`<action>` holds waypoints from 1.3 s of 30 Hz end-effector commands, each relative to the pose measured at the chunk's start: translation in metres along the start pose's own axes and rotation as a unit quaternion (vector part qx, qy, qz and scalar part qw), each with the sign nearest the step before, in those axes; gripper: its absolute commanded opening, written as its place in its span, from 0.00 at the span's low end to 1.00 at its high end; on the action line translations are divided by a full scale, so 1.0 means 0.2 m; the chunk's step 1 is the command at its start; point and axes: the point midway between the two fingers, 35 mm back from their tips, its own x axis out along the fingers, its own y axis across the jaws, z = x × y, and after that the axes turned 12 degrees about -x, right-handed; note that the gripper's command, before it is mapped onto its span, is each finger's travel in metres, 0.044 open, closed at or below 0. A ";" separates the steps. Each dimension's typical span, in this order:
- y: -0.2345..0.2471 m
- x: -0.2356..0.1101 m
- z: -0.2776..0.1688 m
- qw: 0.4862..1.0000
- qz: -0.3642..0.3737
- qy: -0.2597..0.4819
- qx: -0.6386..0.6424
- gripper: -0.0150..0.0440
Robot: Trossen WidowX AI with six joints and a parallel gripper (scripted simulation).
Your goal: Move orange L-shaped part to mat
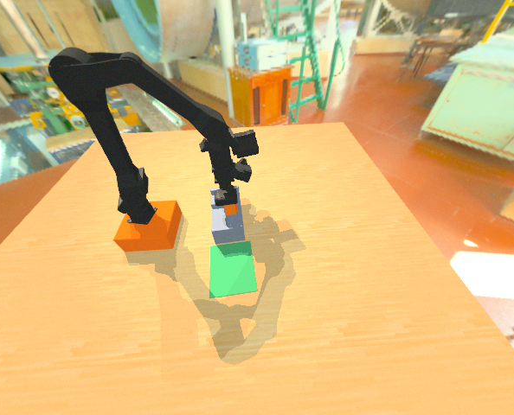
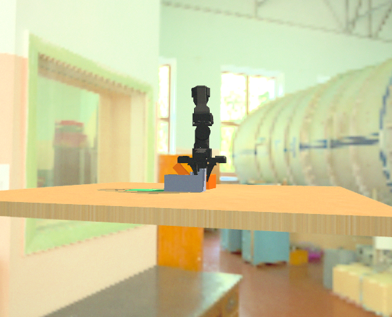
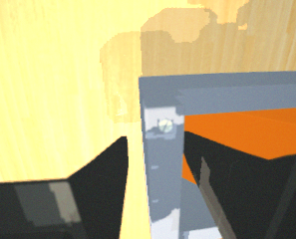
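The grey tray [image 1: 228, 232] [image 2: 182, 183] [image 3: 159, 164] stands mid-table. The orange L-shaped part [image 1: 231, 208] [image 2: 179, 168] [image 3: 247, 131] is tilted in its pocket, and in the exterior view one end sticks up above the tray's rim. My gripper [image 1: 223, 198] [image 2: 200, 172] [image 3: 154, 139] points straight down at the tray's far end, on the part's low end. Its fingers stand partly apart with the tray's end wall between them. In the wrist view they straddle the tray's end wall. The green mat [image 1: 233, 270] [image 2: 143, 189] lies flat against the tray's near side.
The arm's orange base block [image 1: 152, 225] [image 2: 210, 181] stands left of the tray in the top view. The arm arches over from it. The wooden table [image 1: 382, 312] reaches well beyond the mat on all sides.
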 end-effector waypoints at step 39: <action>0.00 -0.54 -0.01 1.000 -0.003 0.004 0.000 0.56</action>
